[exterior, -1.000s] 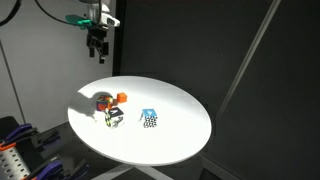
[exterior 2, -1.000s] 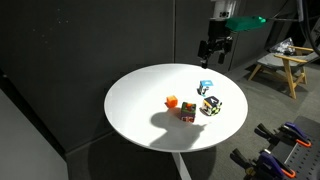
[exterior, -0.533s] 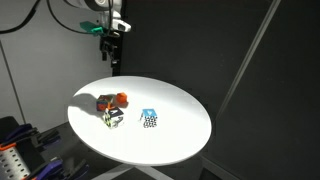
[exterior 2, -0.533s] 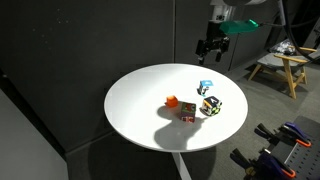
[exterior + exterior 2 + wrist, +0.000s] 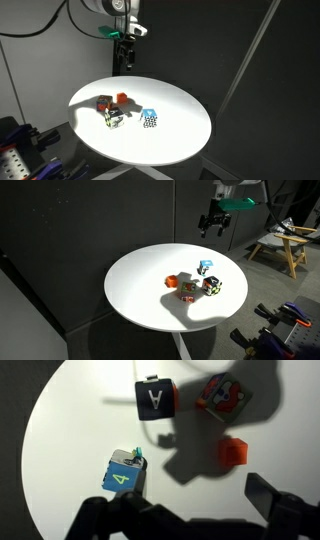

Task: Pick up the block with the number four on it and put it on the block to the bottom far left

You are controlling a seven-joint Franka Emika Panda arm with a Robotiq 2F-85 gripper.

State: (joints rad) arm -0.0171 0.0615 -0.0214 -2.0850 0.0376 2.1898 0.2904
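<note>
High above the blue number-four block, the fingers hang open and empty; a misaligned descent could clip the black lettered cube near it.

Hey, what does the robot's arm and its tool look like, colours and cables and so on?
The arm has white rounded links, a teal-green block at the wrist, and a black two-fingered tool. A dark cable loops off the arm. No markings are legible.

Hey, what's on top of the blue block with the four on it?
Nothing sits on the blue block; its top face shows fully in the wrist view. The gripper hangs high above the table. The block's underside is hidden.
</note>
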